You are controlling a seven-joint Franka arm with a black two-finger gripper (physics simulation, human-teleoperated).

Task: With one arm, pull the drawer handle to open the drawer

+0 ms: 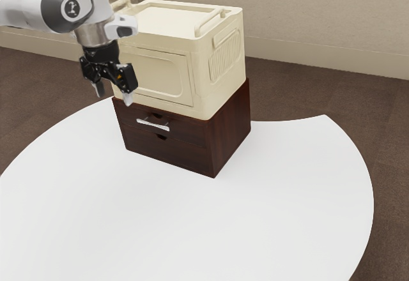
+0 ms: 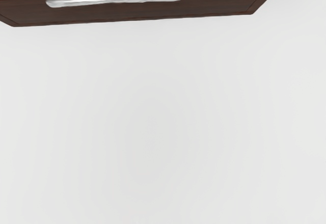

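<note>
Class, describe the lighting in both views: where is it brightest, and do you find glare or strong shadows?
Exterior view: soft, even light; the white tabletop is brightest, with no hard-edged shadow on it, while the wooden drawer unit stays dark. Wrist view: pale streaks of glare along the handle.

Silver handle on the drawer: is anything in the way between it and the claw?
Nothing visible stands between the open claw and the handle. The cream box sits atop the dark cabinet, not in that gap.

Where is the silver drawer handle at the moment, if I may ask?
In the exterior view, left of centre, the silver handle is on the upper drawer of the dark cabinet, beneath the cream box.
</note>
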